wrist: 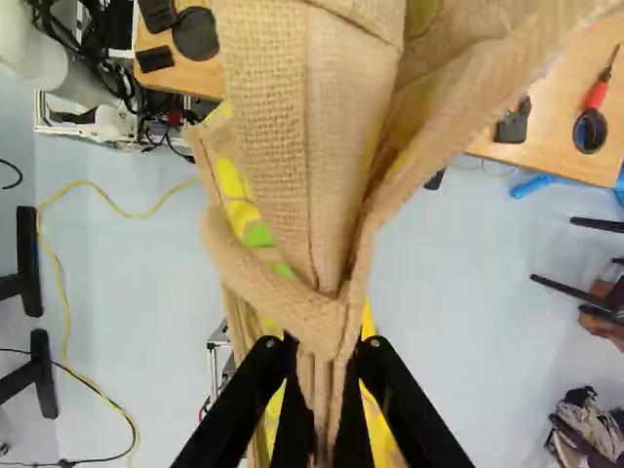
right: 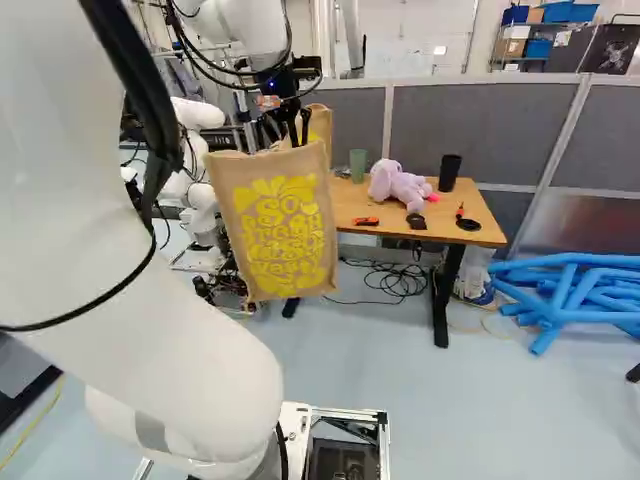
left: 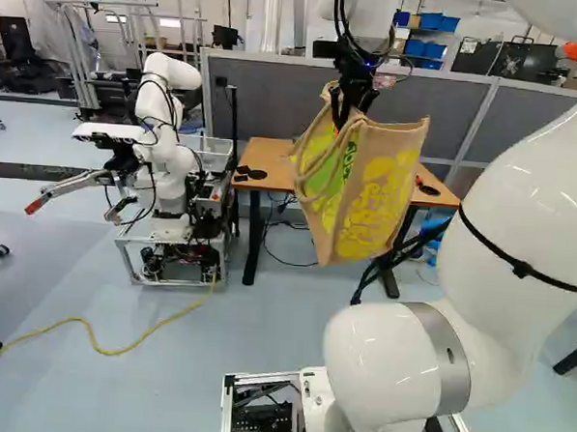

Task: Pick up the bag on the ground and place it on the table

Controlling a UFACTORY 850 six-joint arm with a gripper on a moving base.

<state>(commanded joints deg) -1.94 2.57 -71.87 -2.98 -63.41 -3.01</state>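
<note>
Tan bag (right: 275,235): held aloft in woven cloth and yellow lettering, hanging from your arm clear of the floor, with its lower edge below the level of the tabletop (right: 350,205).
Pincer (right: 299,138): closed on the bag; your wrist view shows its cloth gathered tightly between the two fingers.
Rope handle (left: 319,184): looping down the bag's side in your left base view, beside a green and yellow panel.
Position: on your arm's side of the tabletop, hiding part of it from both base cameras.
Tabletop scene: a green cup (right: 358,165), a purple plush toy (right: 395,186) and a black cup (right: 450,172) stand in a loose row, as your right base view shows; a red-handled tool (right: 461,211) lies near the right end.
Left of the tabletop: another robot (left: 161,151), white, on a metal-framed base, seen in your left base view, near a yellow cable (left: 89,327) across the floor.
Right of the tabletop: blue tubes (right: 570,295) piled on the floor in your right base view.
Backdrop: grey partition (right: 450,125) behind the tabletop.
</note>
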